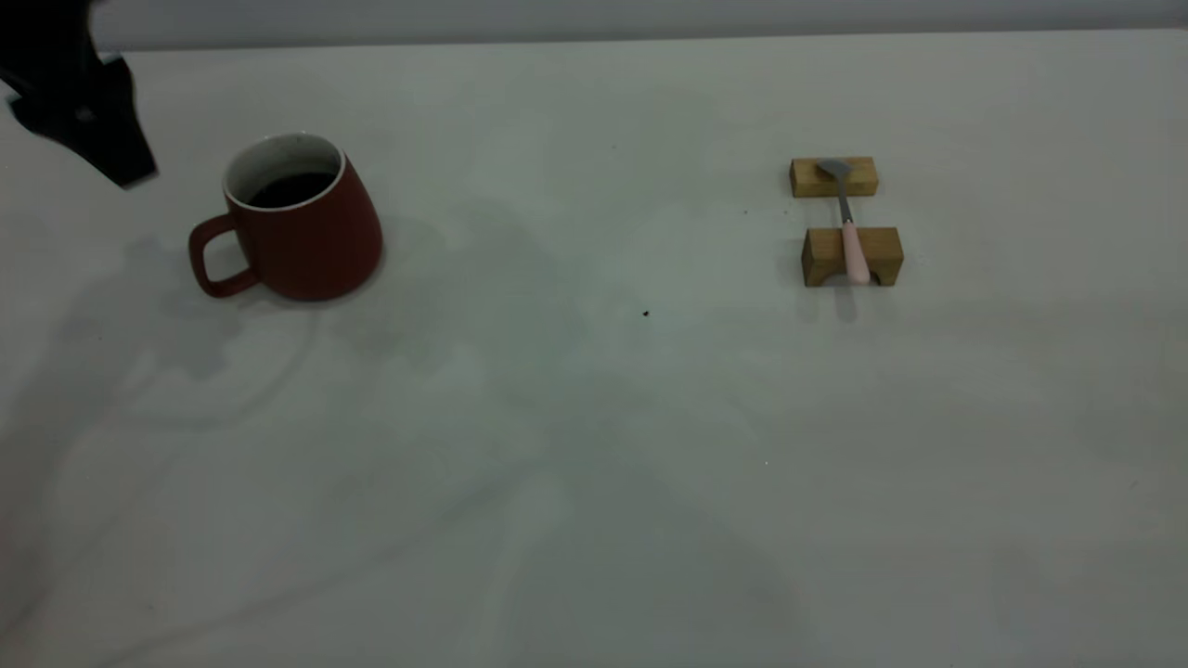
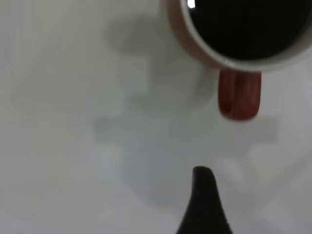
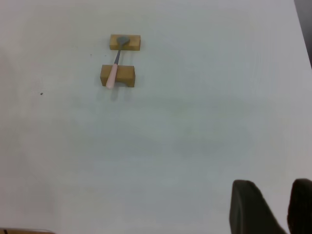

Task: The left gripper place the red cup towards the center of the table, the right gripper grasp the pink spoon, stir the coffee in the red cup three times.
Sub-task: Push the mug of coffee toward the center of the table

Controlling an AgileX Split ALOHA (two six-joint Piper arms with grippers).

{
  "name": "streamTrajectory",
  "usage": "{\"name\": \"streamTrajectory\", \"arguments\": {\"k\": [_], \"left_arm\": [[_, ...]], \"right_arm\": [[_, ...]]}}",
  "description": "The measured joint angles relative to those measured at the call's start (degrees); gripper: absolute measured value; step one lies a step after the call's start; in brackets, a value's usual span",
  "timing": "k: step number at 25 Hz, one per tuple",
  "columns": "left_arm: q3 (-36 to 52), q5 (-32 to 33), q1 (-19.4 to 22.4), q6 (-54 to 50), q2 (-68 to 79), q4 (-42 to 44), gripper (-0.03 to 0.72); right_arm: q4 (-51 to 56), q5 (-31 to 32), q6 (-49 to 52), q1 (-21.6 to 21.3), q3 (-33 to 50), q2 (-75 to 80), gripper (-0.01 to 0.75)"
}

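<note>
My left gripper (image 1: 111,139) hovers empty by the table's (image 1: 594,464) far left corner, fingers wide open. The red cup (image 1: 297,223) stands just beside it; I should grip its handle (image 2: 239,95) squarely, keeping the coffee (image 1: 290,188) level.

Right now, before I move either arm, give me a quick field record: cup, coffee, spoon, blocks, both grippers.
cup: red cup upright at the table's left, handle facing the camera's left
coffee: dark coffee inside
spoon: pink spoon lying across two wooden blocks at right
left gripper: left gripper raised beside the cup, not touching
right gripper: right gripper far from the spoon, holding nothing
</note>
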Motion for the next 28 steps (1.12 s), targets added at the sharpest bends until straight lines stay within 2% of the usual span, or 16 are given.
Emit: {"name": "streamTrajectory", "arguments": {"k": [12, 25, 28], "left_arm": [[0.0, -8.13, -3.17, 1.53, 7.55, -1.8, 0.571], [-0.11, -10.92, -3.37, -1.33, 10.82, -0.89, 0.525], [-0.11, -11.51, -3.37, -1.82, 11.36, -0.76, 0.478]], "right_arm": [[0.0, 0.0, 0.0, 0.0, 0.0, 0.0, 0.237], [0.0, 0.0, 0.0, 0.0, 0.0, 0.0, 0.237], [0.0, 0.0, 0.0, 0.0, 0.0, 0.0, 0.237]]}}
